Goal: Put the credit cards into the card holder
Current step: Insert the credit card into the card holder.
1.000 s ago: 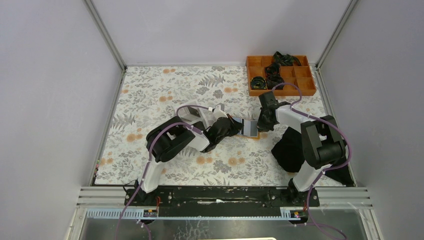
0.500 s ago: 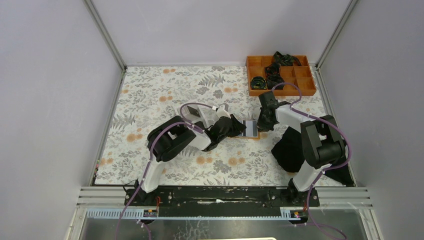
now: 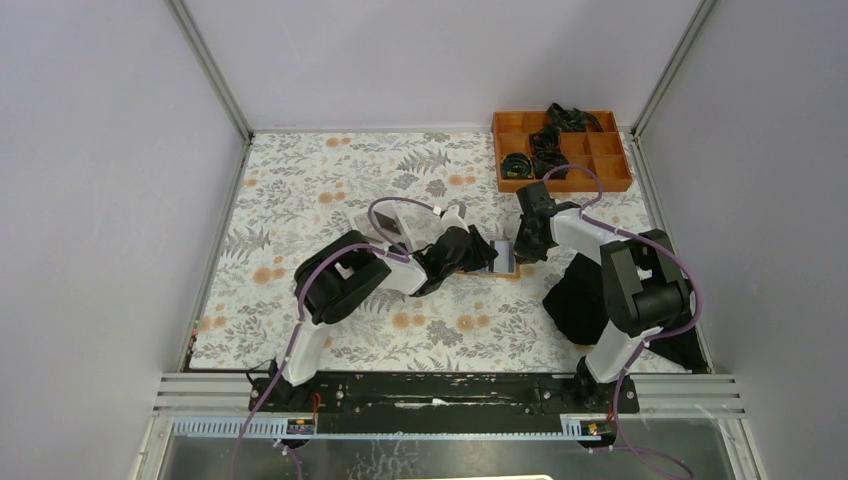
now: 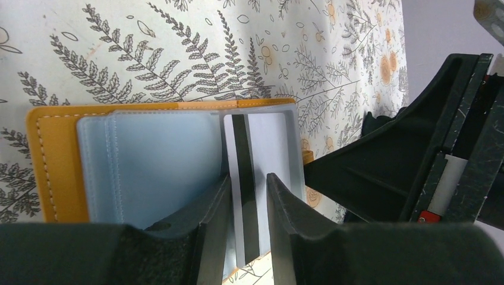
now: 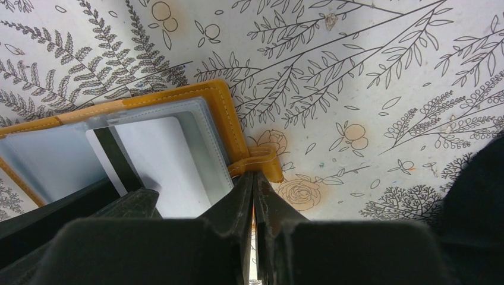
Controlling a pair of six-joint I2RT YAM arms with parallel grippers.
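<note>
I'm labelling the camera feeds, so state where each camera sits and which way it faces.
Top external: fixed above and behind the bases, looking down on the floral table; left arm and right arm meet at the card holder.
Left wrist: on the left arm, looking past the open left gripper at the holder's pockets and a striped card.
Right wrist: on the right arm, looking down past the right gripper, shut on the holder's clasp tab.
Shared: both wrist views show that card.
</note>
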